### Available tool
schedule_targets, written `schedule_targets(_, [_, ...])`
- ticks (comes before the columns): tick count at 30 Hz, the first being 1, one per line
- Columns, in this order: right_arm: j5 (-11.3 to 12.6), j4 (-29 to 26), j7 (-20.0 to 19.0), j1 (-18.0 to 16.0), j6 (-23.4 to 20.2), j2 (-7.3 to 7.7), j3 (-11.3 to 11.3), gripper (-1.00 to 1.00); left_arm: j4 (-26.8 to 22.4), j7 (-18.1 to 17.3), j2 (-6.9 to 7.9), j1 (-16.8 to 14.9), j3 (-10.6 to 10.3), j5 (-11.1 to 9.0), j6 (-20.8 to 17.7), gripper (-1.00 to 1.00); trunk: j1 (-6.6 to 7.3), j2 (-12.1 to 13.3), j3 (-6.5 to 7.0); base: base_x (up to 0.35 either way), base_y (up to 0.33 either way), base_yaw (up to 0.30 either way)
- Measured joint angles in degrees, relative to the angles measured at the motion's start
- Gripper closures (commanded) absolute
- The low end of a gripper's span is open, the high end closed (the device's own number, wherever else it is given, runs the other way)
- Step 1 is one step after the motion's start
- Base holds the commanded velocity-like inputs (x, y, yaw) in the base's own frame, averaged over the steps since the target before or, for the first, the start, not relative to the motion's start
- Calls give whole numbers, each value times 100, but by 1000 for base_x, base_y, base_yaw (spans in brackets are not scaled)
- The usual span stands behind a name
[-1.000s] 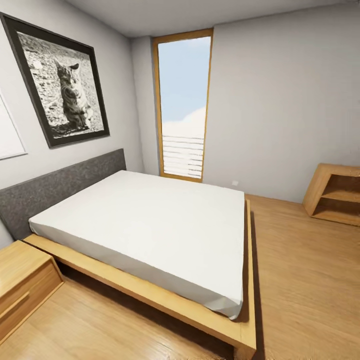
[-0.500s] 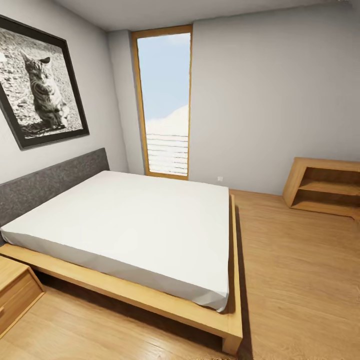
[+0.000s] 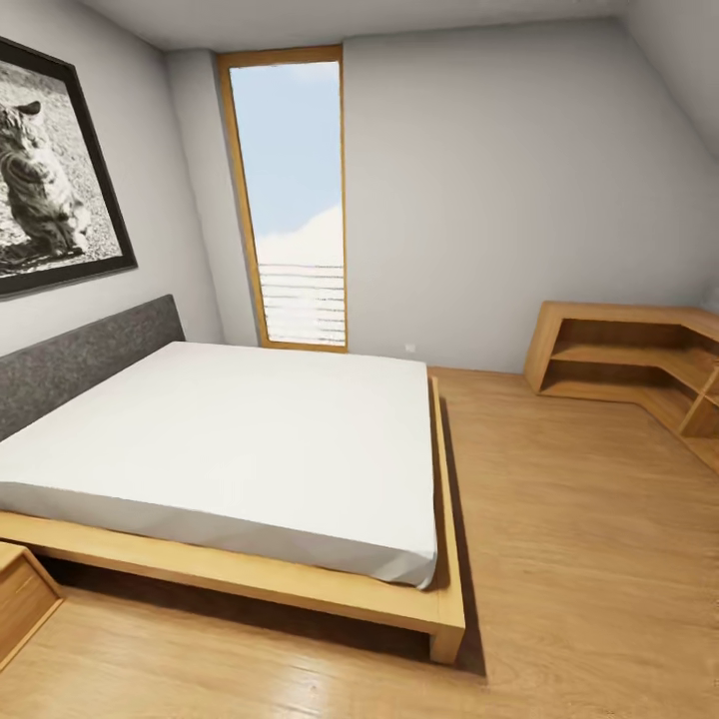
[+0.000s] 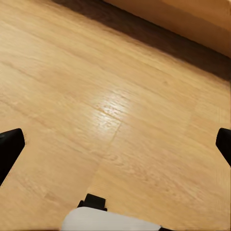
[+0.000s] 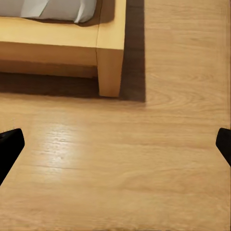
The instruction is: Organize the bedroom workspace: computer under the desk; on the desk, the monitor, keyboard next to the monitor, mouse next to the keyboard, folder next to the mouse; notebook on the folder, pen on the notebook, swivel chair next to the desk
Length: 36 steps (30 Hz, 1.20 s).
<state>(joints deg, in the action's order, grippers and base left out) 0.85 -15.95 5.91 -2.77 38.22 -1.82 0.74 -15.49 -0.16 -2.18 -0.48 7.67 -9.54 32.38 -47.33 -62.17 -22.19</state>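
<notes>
Room: the bedroom [image 3: 519, 180], with grey walls, a sloped ceiling at the far right and a light wooden plank floor [image 3: 589, 559].
Bed: a low light-wood platform bed with a white mattress [image 3: 230, 439] and a dark grey upholstered headboard [image 3: 80, 359], standing along the wall at the head view's left.
Window: a tall narrow wood-framed window [image 3: 290, 200] in the far corner beyond the bed.
Picture: a black-framed black-and-white cat photograph [image 3: 50, 180] hung above the headboard.
Shelving: a low light-wood corner shelf unit [image 3: 629, 359], open-fronted, against the far right wall.
Bedside: the corner of a light-wood bedside cabinet [image 3: 20, 599] just beside the bed frame.
Left gripper [image 4: 115, 144]: black fingertips set wide apart over bare floor, holding nothing.
Right gripper [image 5: 115, 144]: fingertips likewise wide apart and holding nothing, over floor near the bed frame's corner post [image 5: 110, 53].
Task things: desk, computer, monitor, keyboard, mouse, folder, notebook, pen and swivel chair are not to be seen from here.
Progress: I judge the robot is in transit; no arranging step can be confirmed as done, so finding the desk comes first.
</notes>
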Motion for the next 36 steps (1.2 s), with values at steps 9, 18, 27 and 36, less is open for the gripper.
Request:
schedule_targets(9, [-10, 0, 1, 0, 0, 0, 0, -100, 1, 0, 1, -3, -3, -1, 0, -100, 0, -1, -38, -238, 206, -231])
schedule_targets(18, [-12, -1, 2, 0, 1, 0, 0, -100, 2, 0, 1, -2, -6, -4, 0, -100, 2, -1, -77, -80, 30, -232])
schedule_targets(27, [-12, -4, 2, 0, 1, 7, 0, -100, 2, 0, 1, -3, -6, -5, 6, -100, 2, -1, -115, -5, 1, -234])
schedule_targets(36, [-10, -8, 2, 0, 1, 8, 0, -100, 2, 0, 1, -3, -6, -5, 13, -100, 2, -1, -153, -1, 0, -235])
